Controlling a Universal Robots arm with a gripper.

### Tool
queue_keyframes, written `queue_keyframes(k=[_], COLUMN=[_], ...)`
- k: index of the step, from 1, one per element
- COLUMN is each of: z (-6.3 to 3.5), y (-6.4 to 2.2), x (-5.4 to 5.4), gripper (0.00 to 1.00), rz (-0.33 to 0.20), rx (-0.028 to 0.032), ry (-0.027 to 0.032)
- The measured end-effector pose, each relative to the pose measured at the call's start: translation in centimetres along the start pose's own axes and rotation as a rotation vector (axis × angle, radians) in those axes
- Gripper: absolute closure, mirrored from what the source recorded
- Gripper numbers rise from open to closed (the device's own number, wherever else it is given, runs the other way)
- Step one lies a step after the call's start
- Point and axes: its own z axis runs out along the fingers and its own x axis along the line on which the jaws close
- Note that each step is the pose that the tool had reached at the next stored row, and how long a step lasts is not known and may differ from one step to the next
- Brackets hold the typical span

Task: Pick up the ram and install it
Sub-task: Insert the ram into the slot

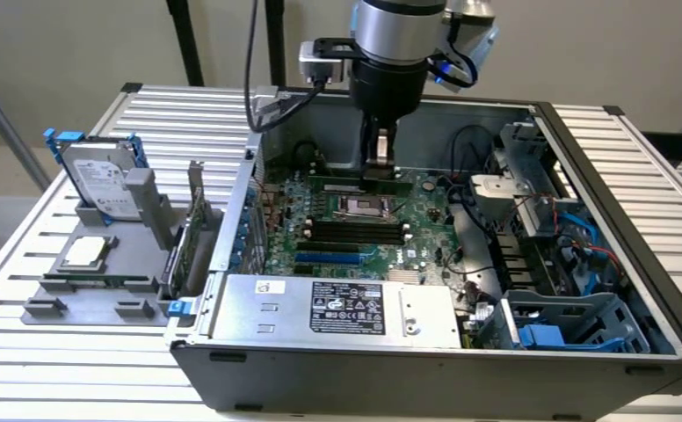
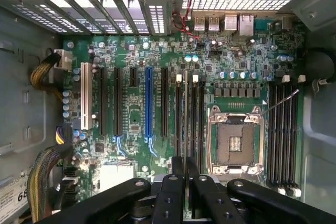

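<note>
While positioned over the motherboard [image 1: 353, 242], the claw [image 2: 185, 169] is closed narrow on the ram [image 2: 185, 119], held edge-on beside the socket [image 2: 234, 142].

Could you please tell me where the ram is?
In the exterior view, the ram sits inside the case, in the gripper, beside the CPU socket.

Open computer case [image 1: 435, 374], motherboard [image 1: 306, 239], hard drive [image 1: 95, 180]
</note>
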Motion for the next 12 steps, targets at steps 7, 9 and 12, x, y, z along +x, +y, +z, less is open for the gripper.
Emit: queue_keyframes(k=[7, 9, 12], z=[1.27, 1.63, 2.19], y=[-0.04, -0.05, -0.07], x=[0.0, 0.0, 0.0], gripper=[0.87, 0.87, 0.87], rz=[0.013, 0.017, 0.019], rx=[0.0, 0.0, 0.0003], ry=[-0.0002, -0.0003, -0.0006])
